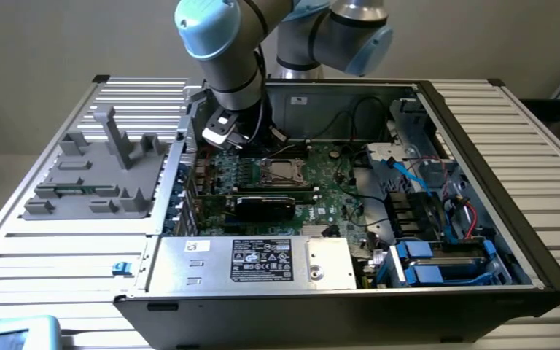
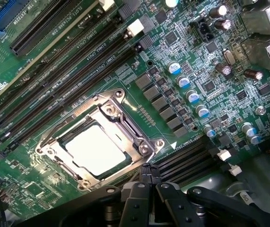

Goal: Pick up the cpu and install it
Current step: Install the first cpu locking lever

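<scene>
The cpu (image 2: 97, 150), a flat square chip with a pale silver top, lies inside the metal socket frame (image 2: 139, 142) on the green motherboard. In the exterior view the cpu (image 1: 282, 172) sits mid-board inside the open computer case. My gripper (image 2: 148, 171) hovers just beside one corner of the socket, its black fingers pressed together with nothing between them. Seen from outside, my gripper (image 1: 231, 135) hangs from the arm over the board, toward the exterior view's left of the socket.
Long black memory slots (image 2: 64, 71) run beside the socket. A black graphics card (image 1: 265, 204) lies across the board, and a silver power supply (image 1: 260, 262) sits at the case front. Cables and blue drive bays (image 1: 445, 262) are on the right. A grey fixture tray (image 1: 95, 175) stands outside on the left.
</scene>
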Controlling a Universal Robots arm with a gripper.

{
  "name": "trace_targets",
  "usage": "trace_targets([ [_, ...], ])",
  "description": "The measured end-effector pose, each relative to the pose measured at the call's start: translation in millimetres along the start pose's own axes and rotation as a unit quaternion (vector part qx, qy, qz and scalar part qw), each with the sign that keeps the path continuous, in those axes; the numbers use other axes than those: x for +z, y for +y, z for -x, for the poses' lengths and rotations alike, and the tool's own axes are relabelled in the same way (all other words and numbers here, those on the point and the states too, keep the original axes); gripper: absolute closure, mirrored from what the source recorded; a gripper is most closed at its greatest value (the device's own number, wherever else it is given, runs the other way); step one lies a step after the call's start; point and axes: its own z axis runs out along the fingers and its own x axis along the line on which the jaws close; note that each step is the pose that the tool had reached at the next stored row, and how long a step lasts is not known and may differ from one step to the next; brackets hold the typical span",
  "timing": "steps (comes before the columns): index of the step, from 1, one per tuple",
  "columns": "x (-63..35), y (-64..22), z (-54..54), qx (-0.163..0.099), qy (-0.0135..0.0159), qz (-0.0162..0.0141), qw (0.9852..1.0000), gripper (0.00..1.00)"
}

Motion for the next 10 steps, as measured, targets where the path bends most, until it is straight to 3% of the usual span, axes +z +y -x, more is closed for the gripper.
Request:
trace_targets([
  [10, 0.8, -0.4, 0.7, 0.002, 0.0001, -0.0008, 1.0000, 0.89],
])
